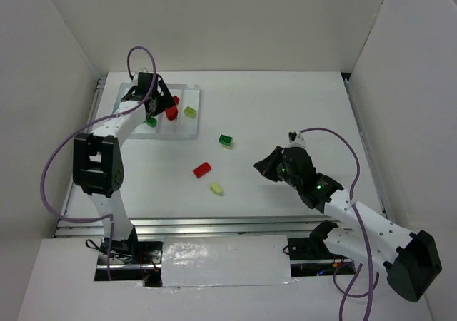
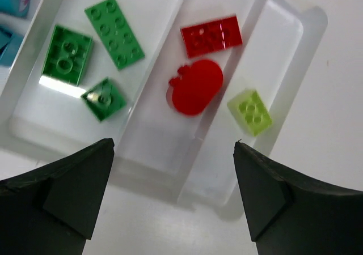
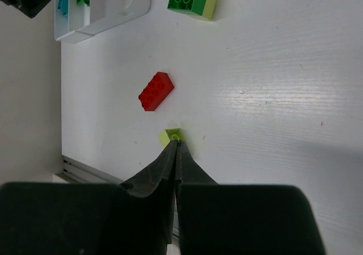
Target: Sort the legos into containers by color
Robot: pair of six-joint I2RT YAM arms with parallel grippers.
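Four loose pieces lie on the white table point(image 1: 300, 107) in the top view: a green plastic brick point(image 1: 226, 141) joined to a yellow-green one, a red plastic brick point(image 1: 202, 169) and a separate yellow-green plastic brick point(image 1: 216, 189), all apart from the shallow white plastic tray point(image 1: 189, 96) at the far left. We note the left arm stretched forward from its base, elbow raised, with the left gripper point(image 1: 153, 98) pointing down over the tray. The right arm reaches in from the near right corner; the right gripper point(image 1: 265, 165) points left toward the loose pieces, clear of them.

Left wrist view: we find the two black fingers point(image 2: 74, 198) standing wide apart with nothing between them, above the tray's end. One compartment holds a long green plate point(image 2: 114, 33), a square green brick point(image 2: 67, 55) and a small green piece point(image 2: 104, 98). The next holds a flat red brick point(image 2: 211, 37) and a red apple-shaped piece point(image 2: 195, 86). The outer one holds a pale yellow-green brick point(image 2: 249, 112). Teal-blue pieces point(image 2: 10, 39) show at the left edge; one bears a print we cannot read.

Right wrist view: we find the dark fingers point(image 3: 164, 173) pressed together, holding nothing. The separate yellow-green plastic brick lies on the table just beyond their tips, the red plastic brick farther on, and the green plastic brick near the tray's corner.
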